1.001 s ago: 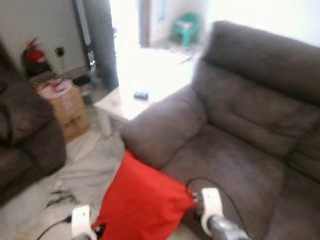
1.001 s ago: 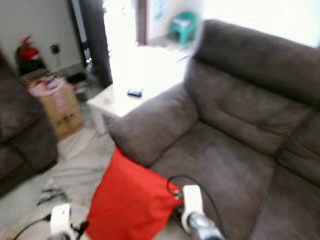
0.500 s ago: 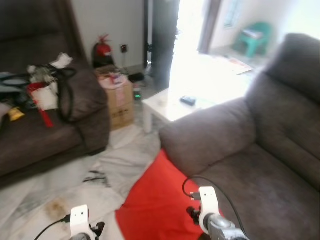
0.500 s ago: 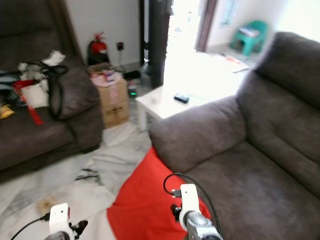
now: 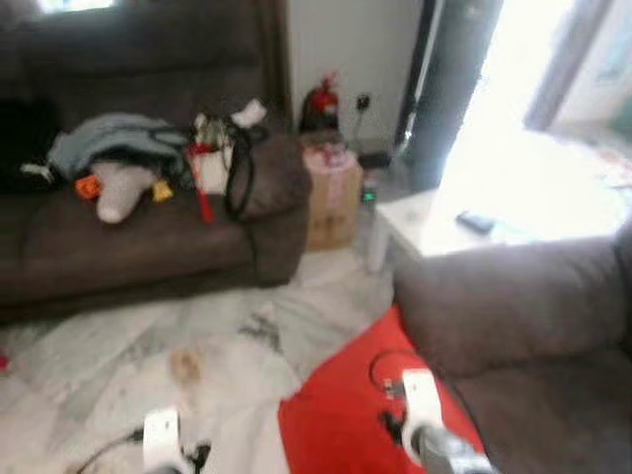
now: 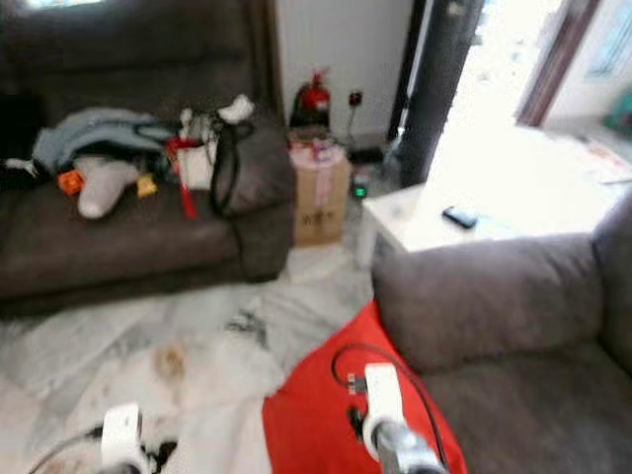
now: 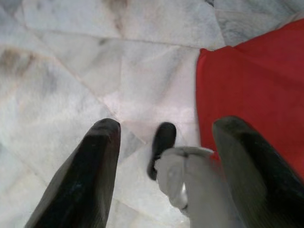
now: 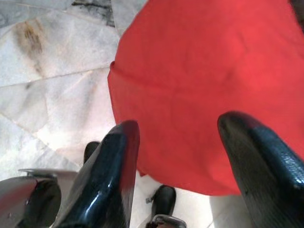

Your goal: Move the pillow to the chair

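The red pillow point(image 5: 346, 427) sits low beneath my right gripper, against the front of the grey armchair point(image 5: 513, 306), just above the marble floor. My right gripper point(image 8: 180, 123) is open, and its black fingers point(image 8: 118, 166) hang spread over the pillow point(image 8: 204, 80) without touching it. My left gripper point(image 7: 166, 124) is open too, above bare floor, with the pillow's edge point(image 7: 256, 80) just beside one finger. Both white wrists show at the bottom of the eye views, the left wrist point(image 5: 160, 436) and the right wrist point(image 5: 415, 395).
A dark brown sofa point(image 5: 128, 237) strewn with clothes and a bag stands across the floor. A cardboard box point(image 5: 331, 202), a fire extinguisher point(image 5: 321, 99) and a low white table point(image 5: 444, 222) stand by the bright doorway. Marble floor point(image 5: 148, 336) lies open between the sofas.
The camera has swung left: the brown sofa has come into view and the grey armchair has slid to the right edge. The pillow is now under my right gripper.
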Tool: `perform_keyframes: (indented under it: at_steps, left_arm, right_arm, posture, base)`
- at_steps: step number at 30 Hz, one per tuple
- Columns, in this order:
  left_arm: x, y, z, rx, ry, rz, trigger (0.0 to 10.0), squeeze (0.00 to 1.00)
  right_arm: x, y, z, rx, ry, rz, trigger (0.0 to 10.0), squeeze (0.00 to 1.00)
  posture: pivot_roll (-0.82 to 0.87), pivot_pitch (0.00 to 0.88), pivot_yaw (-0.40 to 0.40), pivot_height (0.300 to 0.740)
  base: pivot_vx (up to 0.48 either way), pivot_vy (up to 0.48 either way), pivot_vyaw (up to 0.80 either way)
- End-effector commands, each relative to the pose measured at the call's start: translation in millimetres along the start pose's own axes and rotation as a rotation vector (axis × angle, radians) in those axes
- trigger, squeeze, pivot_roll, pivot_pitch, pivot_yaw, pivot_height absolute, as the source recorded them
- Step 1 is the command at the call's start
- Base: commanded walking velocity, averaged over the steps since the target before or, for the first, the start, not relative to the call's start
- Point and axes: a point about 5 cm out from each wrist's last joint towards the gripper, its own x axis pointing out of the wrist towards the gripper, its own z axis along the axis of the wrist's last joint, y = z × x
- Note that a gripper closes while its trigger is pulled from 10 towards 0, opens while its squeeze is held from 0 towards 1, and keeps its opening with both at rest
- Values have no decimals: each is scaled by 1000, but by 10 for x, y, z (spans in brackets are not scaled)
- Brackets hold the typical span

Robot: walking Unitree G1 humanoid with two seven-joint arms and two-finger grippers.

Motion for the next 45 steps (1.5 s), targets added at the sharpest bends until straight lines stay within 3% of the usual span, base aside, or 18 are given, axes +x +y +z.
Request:
perform_keyframes:
  at_steps: [1, 6, 25, 45]
  left_arm:
    - [2, 12, 15, 3, -3, 4, 10000, 0]
    - [1, 14, 17, 6, -5, 7, 10000, 0]
    - [0, 24, 34, 38, -23, 16, 10000, 0]
    - [0, 21, 29, 33, -20, 18, 10000, 0]
  right_arm:
    - [1, 19, -5, 37, -8, -2, 10000, 0]
    - [1, 26, -2, 90, -30, -6, 10000, 0]
    - [0, 23, -10, 94, -28, -12, 10000, 0]
    - [0, 19, -9, 88, -26, -13, 10000, 0]
  posture:
    - [100, 2, -56, 740]
    - [98, 3, -54, 740]
    - [98, 8, -54, 740]
    - [97, 6, -55, 740]
  base:
    - [0, 0, 0]
    - [0, 0, 0]
    - [0, 0, 0]
    - [0, -321, 0]
